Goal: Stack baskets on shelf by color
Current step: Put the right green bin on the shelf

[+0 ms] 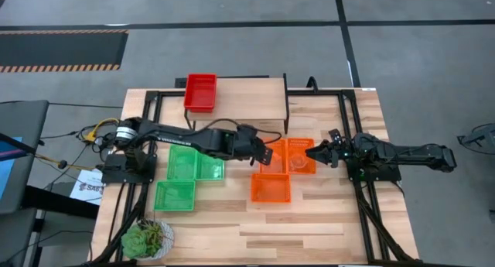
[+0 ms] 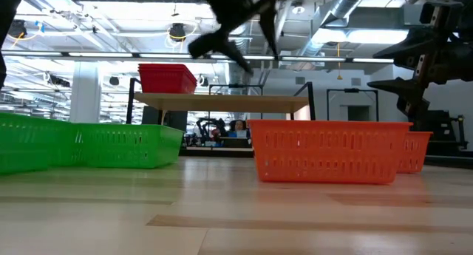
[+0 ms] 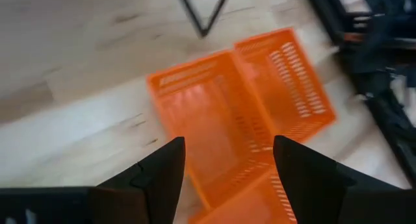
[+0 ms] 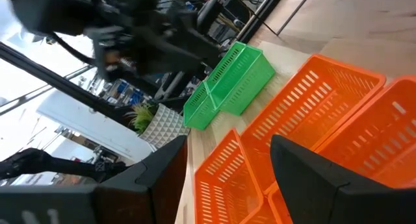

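The whole layout is only given by the high view: the table (image 1: 309,228) with the shelf (image 1: 247,99) at its far edge, and one red basket (image 1: 200,91) set on the shelf's left end. Three green baskets (image 1: 195,163) are clustered on the table near the left arm, three orange baskets (image 1: 272,186) toward the right (all look empty). A potted plant (image 1: 147,237) is seen at the near left corner. The left claw (image 1: 261,153) is held over the orange group; its spread fingers (image 3: 159,175), pinching nothing, are shown best in the left wrist view. The right claw (image 1: 315,152) is parked beside the orange baskets, fingers also spread wide.
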Controlling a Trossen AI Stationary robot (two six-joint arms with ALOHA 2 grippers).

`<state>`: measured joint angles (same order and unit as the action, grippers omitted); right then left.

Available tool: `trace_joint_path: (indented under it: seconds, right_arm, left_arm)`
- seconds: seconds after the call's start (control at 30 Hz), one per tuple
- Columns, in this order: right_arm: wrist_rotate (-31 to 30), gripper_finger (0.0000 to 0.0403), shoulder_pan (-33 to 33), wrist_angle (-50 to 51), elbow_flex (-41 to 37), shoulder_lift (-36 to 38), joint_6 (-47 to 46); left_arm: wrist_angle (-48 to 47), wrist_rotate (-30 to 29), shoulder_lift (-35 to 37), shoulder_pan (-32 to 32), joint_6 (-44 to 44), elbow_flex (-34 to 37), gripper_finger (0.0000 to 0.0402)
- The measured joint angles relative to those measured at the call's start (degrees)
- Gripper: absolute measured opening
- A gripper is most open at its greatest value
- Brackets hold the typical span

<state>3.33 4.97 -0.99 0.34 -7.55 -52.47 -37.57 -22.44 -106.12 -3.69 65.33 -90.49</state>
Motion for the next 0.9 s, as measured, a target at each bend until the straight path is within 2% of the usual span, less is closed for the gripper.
trace_joint_path:
  seconds: [0.17,0.37,0.7,0.9]
  right_arm:
    - [0.1,0.0244,-0.1,0.0,0.0,0.0,0.0]
    - [0.3,0.0244,-0.1,-0.1,0.0,0.0,0.0]
    - [0.3,0.0244,-0.1,-0.1,0.0,0.0,0.4]
    - [0.3,0.0244,-0.1,-0.1,0.0,0.0,0.5]
  left_arm:
    - [3.8,1.4,0.0,0.2,3.6,5.7,0.0222]
    - [2.9,3.7,0.0,-1.4,7.0,8.3,0.0222]
    - [-16.0,4.1,0.0,-5.5,16.5,6.0,0.0222]
    - [-26.4,1.0,0.1,-7.3,21.5,5.0,0.0222]
